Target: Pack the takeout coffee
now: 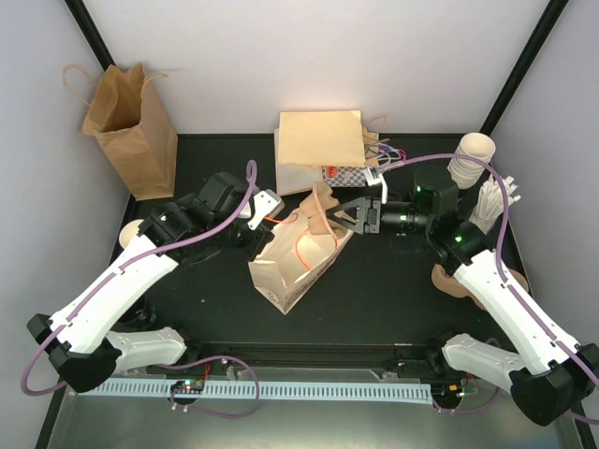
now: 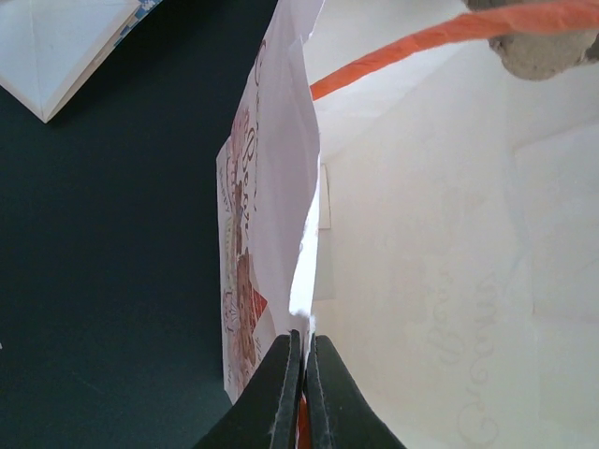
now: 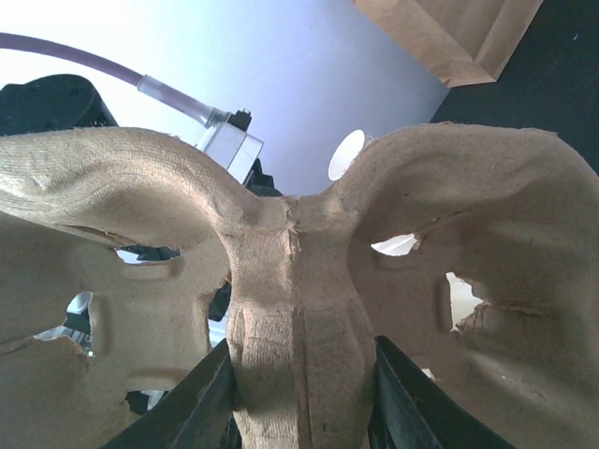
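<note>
Closest to me, a white slotted rail [image 1: 271, 388] runs along the near edge between the arm bases. At far left a brown paper bag [image 1: 131, 126] stands upright. Just below it a cream rounded shape [image 1: 132, 230] peeks from behind the left arm; I can't tell whether that's the takeout coffee. My left gripper [image 2: 301, 341] is pinched tight on the rim of the printed paper bag [image 1: 295, 262], which stands upright mid-table. At its mouth, my right gripper [image 1: 351, 213] is clamped on the centre ridge of a pulp cup carrier [image 3: 299, 281]. Far right stands a stack of lidless cups [image 1: 471, 157].
</note>
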`<move>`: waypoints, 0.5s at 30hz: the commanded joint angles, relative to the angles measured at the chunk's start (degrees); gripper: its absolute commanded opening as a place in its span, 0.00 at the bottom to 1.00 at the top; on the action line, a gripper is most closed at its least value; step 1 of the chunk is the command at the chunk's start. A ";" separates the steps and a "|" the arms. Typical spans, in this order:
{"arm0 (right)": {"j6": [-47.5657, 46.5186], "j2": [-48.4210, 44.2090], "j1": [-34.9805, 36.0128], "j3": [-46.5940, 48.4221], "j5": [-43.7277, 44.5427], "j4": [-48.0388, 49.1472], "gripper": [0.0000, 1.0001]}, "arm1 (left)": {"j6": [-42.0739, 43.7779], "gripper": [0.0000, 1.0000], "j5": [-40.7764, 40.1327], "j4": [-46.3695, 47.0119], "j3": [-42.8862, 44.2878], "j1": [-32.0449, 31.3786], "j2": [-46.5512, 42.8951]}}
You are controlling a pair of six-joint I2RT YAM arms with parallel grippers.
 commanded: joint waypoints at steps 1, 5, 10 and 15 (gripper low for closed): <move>2.25 -1.46 -1.54 -0.21 -1.64 2.25 0.36 | 1.18 0.02 -0.23 0.78 0.21 -0.46 -0.27; 1.73 -1.68 -2.37 -0.34 -0.97 0.84 0.36 | 1.19 0.02 -0.48 0.72 0.10 -0.54 -0.34; -0.14 -0.46 -2.40 -0.72 -2.08 -1.92 0.36 | 0.76 0.02 -0.57 1.25 0.21 -0.50 -0.34; -3.79 -0.92 -2.38 -0.45 -0.17 -6.70 0.36 | 0.27 0.03 -0.42 1.90 0.30 -0.49 -0.43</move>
